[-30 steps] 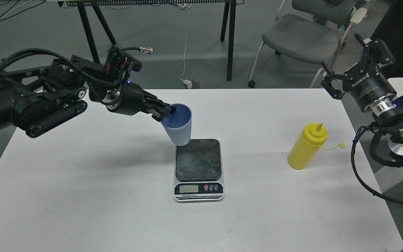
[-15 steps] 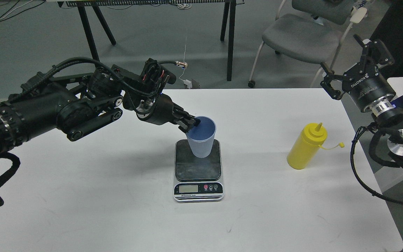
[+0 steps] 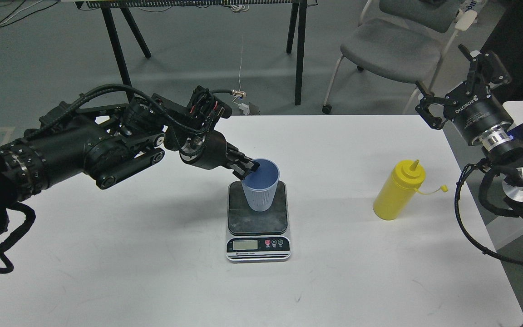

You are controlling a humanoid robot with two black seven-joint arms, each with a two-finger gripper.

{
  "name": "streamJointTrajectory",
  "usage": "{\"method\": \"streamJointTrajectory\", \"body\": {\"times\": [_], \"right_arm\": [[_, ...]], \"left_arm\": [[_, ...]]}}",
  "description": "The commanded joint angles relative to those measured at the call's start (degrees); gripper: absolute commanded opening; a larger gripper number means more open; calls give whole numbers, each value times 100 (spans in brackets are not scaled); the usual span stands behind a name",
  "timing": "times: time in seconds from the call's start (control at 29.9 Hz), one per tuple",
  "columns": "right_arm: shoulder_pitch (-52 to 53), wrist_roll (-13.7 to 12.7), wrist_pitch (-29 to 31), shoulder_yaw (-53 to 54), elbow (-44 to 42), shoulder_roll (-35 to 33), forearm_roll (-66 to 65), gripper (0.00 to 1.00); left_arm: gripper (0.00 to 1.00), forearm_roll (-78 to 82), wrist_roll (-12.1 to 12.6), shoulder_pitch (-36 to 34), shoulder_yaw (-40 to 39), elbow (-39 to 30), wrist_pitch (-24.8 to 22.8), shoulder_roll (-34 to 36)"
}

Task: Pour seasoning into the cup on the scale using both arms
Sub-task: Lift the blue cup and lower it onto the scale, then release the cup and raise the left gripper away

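Note:
The light blue cup [image 3: 260, 188] stands upright on the dark platform of the scale [image 3: 258, 218] in the middle of the white table. My left gripper [image 3: 249, 167] is shut on the cup's left rim. The yellow seasoning bottle [image 3: 398, 190] stands upright on the table at the right, its cap hanging off on its tether. My right gripper [image 3: 459, 88] is open and empty, held up beyond the table's right far corner, well above and behind the bottle.
The white table [image 3: 152, 254] spreads to the front and left. A grey chair [image 3: 388, 50] and black table legs [image 3: 298, 50] stand on the floor behind. A second white surface [image 3: 522, 111] lies at the right edge.
My left arm carried the cup right and down from above the scale's far left corner onto the platform, and the cup went from tilted to upright. The right arm stayed still.

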Motion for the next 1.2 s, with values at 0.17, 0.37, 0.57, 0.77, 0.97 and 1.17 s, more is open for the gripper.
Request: {"method": "streamJointTrajectory", "body": {"times": [0.17, 0.37, 0.57, 0.77, 0.97, 1.17], "right_arm": [[15, 0, 0, -9, 9, -1, 0, 99], [15, 0, 0, -17, 36, -1, 0, 99], [15, 0, 0, -9, 45, -1, 0, 99], [-11, -17, 0, 26, 53, -71, 18, 99], [-186, -105, 0, 150, 80, -448, 315, 99], [-1055, -772, 0, 141, 640, -1361, 2071, 99]], "left_arm": [[13, -17, 0, 80, -49, -9, -8, -16], [32, -192, 0, 80, -102, -62, -43, 37], [70, -991, 0, 28, -172, -106, -130, 195], [78, -2570, 0, -314, -979, -150, -153, 809], [87, -5557, 0, -517, -2139, 25, -153, 1355], [93, -7994, 0, -272, -2563, 1420, -153, 1312]]}}
